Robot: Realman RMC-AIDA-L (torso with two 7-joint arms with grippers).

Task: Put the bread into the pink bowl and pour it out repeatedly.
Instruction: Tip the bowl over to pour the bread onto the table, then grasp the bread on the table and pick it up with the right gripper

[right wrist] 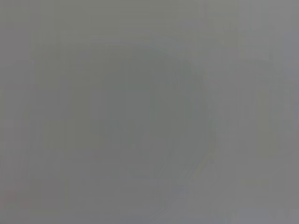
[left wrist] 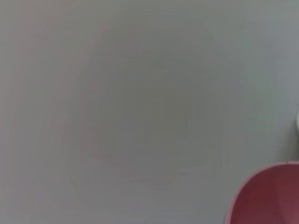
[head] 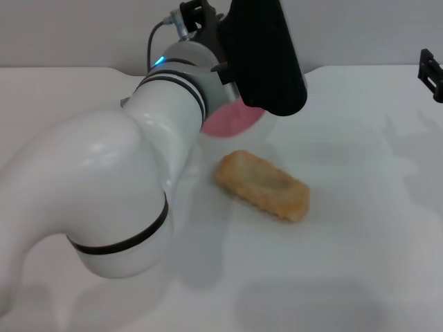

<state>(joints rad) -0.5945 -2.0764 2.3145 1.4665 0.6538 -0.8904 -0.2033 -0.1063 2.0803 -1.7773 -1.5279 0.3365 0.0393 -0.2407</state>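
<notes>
The bread (head: 263, 185) lies on the white table (head: 360, 228) at the centre, flat tan side up, slanting from back left to front right. Just behind it is the pink bowl (head: 227, 121), mostly hidden by my left arm; a piece of its rim and inside shows in the left wrist view (left wrist: 268, 198). My left gripper (head: 266, 62), a black body, holds the bowl by its rim, up off the table. My right gripper (head: 430, 72) is only a black tip at the far right edge, away from both things.
My bulky white left arm (head: 118, 180) fills the left half of the head view and hides the table beneath it. A pale wall runs along the table's back edge. The right wrist view shows only blank grey.
</notes>
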